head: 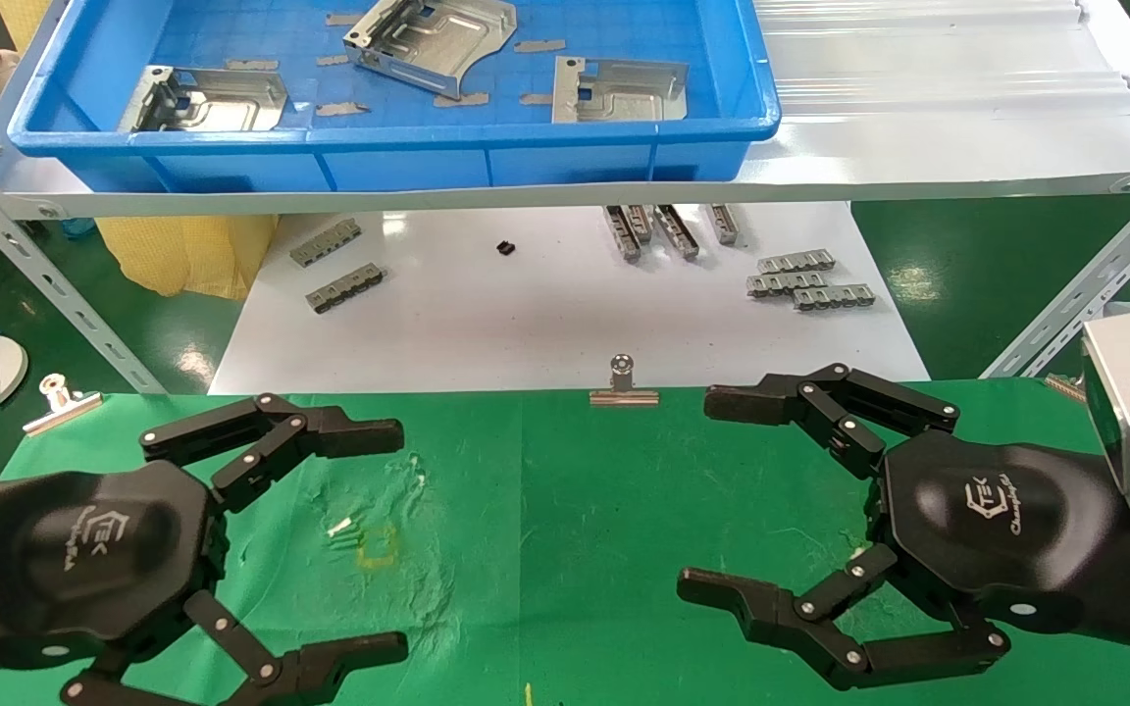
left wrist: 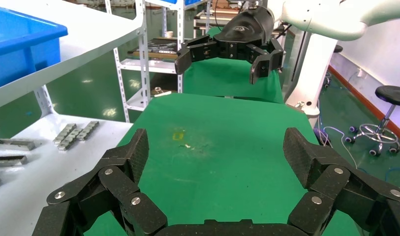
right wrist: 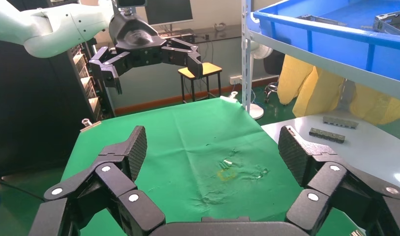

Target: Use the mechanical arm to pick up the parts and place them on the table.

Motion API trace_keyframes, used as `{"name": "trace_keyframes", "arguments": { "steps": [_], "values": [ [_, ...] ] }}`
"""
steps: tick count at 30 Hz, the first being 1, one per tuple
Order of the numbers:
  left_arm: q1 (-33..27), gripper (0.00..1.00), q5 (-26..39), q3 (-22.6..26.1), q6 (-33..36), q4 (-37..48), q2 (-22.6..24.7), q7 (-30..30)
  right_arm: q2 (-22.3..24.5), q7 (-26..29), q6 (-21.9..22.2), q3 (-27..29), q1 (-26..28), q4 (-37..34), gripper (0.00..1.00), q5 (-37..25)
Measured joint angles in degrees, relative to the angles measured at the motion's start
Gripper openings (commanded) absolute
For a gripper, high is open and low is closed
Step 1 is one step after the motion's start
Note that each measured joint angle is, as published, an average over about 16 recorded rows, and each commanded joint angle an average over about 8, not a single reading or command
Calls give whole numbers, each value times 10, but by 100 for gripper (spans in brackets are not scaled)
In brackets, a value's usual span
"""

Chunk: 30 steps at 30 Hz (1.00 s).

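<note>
Three silvery stamped plates lie in the blue tray [head: 398, 147] on the upper shelf: one at the left [head: 207, 100], one in the middle [head: 433, 37], one at the right [head: 619, 90]. My left gripper [head: 384, 534] is open and empty above the green cloth table [head: 545, 510] at the left. My right gripper [head: 712, 495] is open and empty above the cloth at the right. The two grippers face each other. Each wrist view shows its own wide-open jaws over bare cloth, with the other gripper farther off [left wrist: 226, 54] [right wrist: 148, 56].
Small grey notched strips [head: 808, 279] lie on the white board [head: 545, 314] beyond the cloth. Silver binder clips hold the cloth's far edge at the centre [head: 623, 384] and the left [head: 60, 400]. A slotted metal shelf frame [head: 45, 284] slants at both sides.
</note>
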Motion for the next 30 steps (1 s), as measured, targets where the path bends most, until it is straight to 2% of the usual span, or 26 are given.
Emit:
{"name": "trace_keyframes", "arguments": {
  "steps": [30],
  "values": [
    [0, 100, 0, 0, 0, 0, 0, 0, 0, 0, 0, 0, 0, 0, 0, 0]
  ]
}}
